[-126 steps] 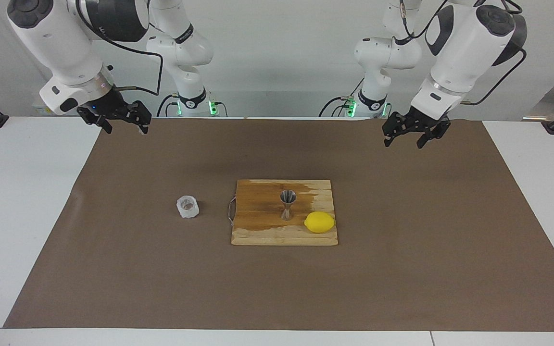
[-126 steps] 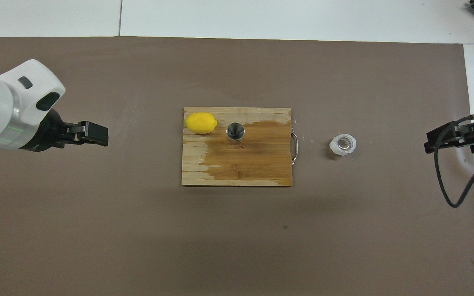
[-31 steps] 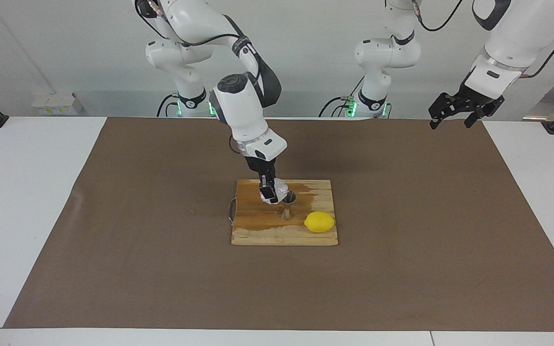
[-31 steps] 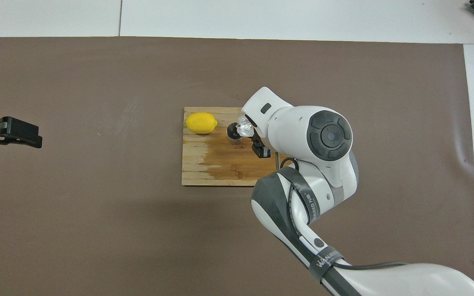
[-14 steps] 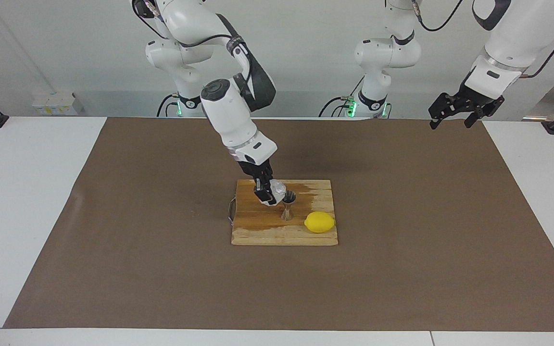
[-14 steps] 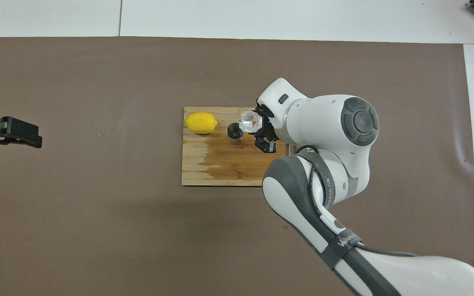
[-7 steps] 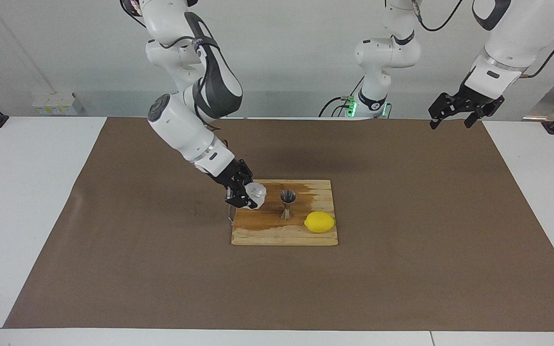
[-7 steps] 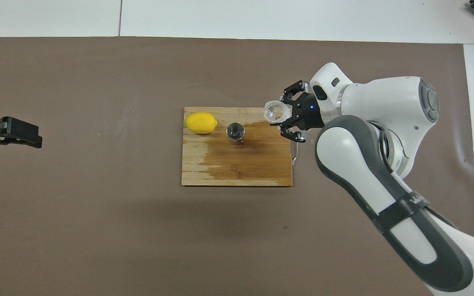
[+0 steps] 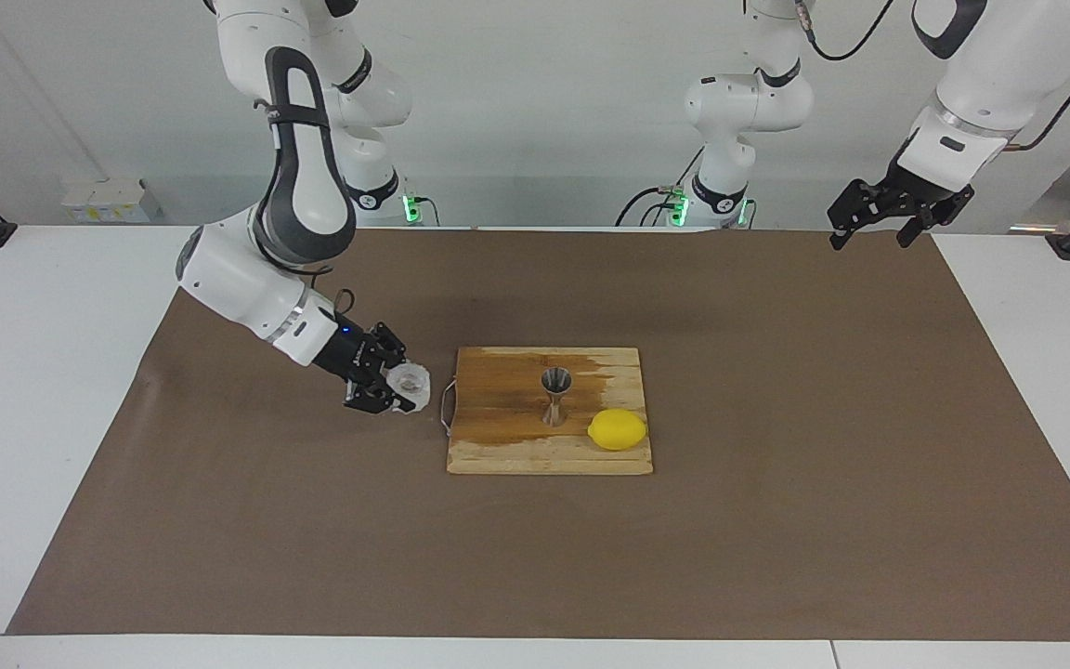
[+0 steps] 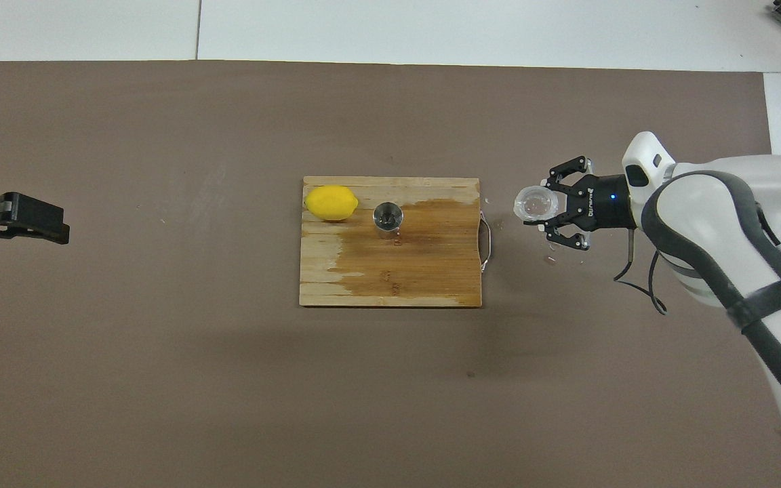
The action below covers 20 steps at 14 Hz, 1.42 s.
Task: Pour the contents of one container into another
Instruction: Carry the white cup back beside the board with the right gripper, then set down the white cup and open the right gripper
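Observation:
The squat clear glass cup (image 9: 410, 382) is upright in my right gripper (image 9: 394, 389), which is shut on it. The cup is low over the brown mat, beside the cutting board's wire handle (image 9: 445, 410), toward the right arm's end of the table. I cannot tell if it touches the mat. It also shows in the overhead view (image 10: 535, 203), with the right gripper (image 10: 548, 209) around it. The steel hourglass jigger (image 9: 555, 395) stands upright on the wooden cutting board (image 9: 498, 451), and shows from above (image 10: 388, 218). My left gripper (image 9: 872, 237) waits open, raised over the mat's edge.
A yellow lemon (image 9: 618, 429) lies on the board beside the jigger, toward the left arm's end. The board (image 10: 390, 281) has a dark wet-looking patch. The brown mat (image 9: 776, 520) covers most of the white table. The left gripper (image 10: 28, 220) hangs at the overhead view's edge.
My right gripper has carried the cup away from the jigger, off the board and down toward the mat at the right arm's end, turning it upright. The left arm has moved outward and up a little.

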Motion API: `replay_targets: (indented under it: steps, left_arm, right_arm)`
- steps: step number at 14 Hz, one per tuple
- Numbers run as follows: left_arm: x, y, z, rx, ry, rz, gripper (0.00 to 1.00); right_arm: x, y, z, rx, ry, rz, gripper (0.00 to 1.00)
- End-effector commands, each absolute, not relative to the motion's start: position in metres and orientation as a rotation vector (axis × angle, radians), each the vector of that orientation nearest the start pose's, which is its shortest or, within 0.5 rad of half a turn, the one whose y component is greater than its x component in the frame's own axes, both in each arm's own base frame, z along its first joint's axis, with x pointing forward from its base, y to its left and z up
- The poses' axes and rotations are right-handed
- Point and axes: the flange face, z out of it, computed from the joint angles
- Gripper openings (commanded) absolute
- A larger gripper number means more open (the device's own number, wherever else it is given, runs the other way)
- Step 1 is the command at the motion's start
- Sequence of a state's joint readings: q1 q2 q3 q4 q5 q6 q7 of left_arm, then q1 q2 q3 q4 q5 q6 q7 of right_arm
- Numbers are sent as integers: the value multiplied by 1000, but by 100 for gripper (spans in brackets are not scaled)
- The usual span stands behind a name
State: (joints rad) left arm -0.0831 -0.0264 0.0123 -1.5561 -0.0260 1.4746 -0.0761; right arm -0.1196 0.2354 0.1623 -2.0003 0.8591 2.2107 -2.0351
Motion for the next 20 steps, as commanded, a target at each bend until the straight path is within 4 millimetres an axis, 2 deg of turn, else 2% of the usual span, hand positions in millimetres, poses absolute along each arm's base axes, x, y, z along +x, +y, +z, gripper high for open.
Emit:
replay_targets:
  steps: [1, 2, 4, 6, 8, 9, 10, 11, 13, 15, 17, 20]
  left_arm:
    - [534, -38, 637, -3158, 2, 92, 100]
    - [534, -38, 637, -3158, 2, 92, 100]
    - [534, -38, 637, -3158, 5, 92, 100]
    - [534, -38, 637, -3158, 5, 92, 100]
    - [534, -38, 637, -3158, 2, 92, 100]
    - [534, -38, 637, -3158, 2, 92, 100]
    - [534, -38, 637, -3158, 2, 92, 100]
    - [534, -38, 637, -3158, 5, 92, 100]
    - [534, -38, 637, -3158, 2, 92, 100]
    - [534, -38, 637, -3158, 2, 92, 100]
    - [534, -38, 637, -3158, 5, 92, 100]
    - [534, -38, 637, -3158, 2, 92, 100]
  right_arm:
    - [570, 24, 325, -1861, -1849, -807, 0]
    - [565, 3, 311, -1882, -1827, -797, 0]
    - [561, -16, 288, -1856, -1852, -799, 0]
    - [557, -35, 255, -1873, -1777, -785, 0]
    - [557, -33, 249, -1869, -1729, -853, 0]
    - [559, -34, 252, -1877, -1705, -874, 12]
    - [559, -32, 252, -1878, -1700, -873, 99]
    - [561, -28, 257, -1882, -1700, -874, 100]
    - [564, -28, 295, -1896, -1761, -897, 100]
    - [561, -35, 317, -1909, -1781, -852, 100]
    - [555, -32, 342, -1942, -1717, -754, 100]
    - [552, -27, 376, -2169, -1541, -565, 100]
